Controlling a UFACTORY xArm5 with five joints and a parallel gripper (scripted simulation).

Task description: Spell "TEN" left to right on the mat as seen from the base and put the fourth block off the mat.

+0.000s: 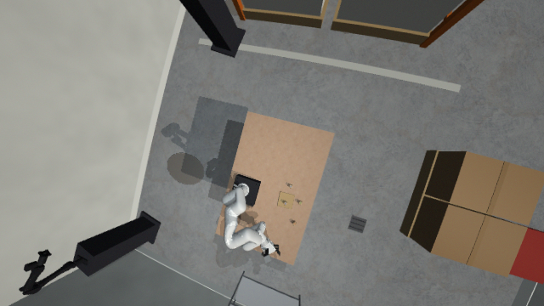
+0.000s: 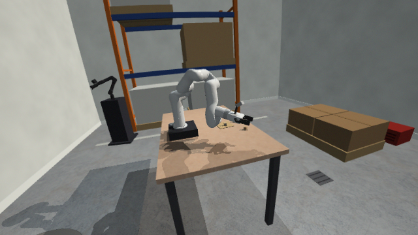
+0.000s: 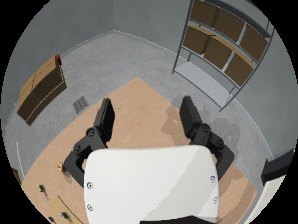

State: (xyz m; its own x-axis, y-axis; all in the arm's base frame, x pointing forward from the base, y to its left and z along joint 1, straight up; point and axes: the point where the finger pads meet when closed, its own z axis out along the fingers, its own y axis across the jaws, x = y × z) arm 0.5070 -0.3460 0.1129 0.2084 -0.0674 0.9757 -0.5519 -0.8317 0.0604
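Counter [image 1: 285, 149] [image 2: 261, 143] [image 3: 140, 120]: rect. slab, tan w/ faint mottling, smooth-looking; dark square-section legs in ext. view.
Base [image 1: 257, 183] [image 2: 192, 132]: black, boxy, matte-looking, at mid-stretch of one long edge (call it base edge).
Arm [image 1: 231, 221] [image 2: 211, 94]: glossy white, rounded tubular links, bent toward robot's R short edge.
Gripper [image 1: 273, 252] [image 2: 251, 121] [image 3: 147, 105]: black angular fingers, flat pads, white housing. Fully open, nothing held. Up above counter, nr its R short edge, toward far R corner.
Mat [image 1: 280, 195] [image 2: 230, 126] [image 3: 58, 201]: thin yellowish-tan square, flat, between base and far long edge.
Mat blk [image 1: 285, 201] [image 2: 225, 124] [image 3: 63, 215]: small, cube-ish, on mat. Letter illegible.
R blk [image 1: 292, 221] [image 2: 245, 128] [image 3: 61, 166]: small, reddish mark, off mat, twd R short edge nr far long edge.
Far blk [image 1: 299, 201] [image 3: 41, 188]: off mat, just beside its far side. Letter n/r.
L blk [image 1: 289, 184]: off mat, twd L short edge. Letter n/r.
TEN: not spelled, only 1 blk on mat.
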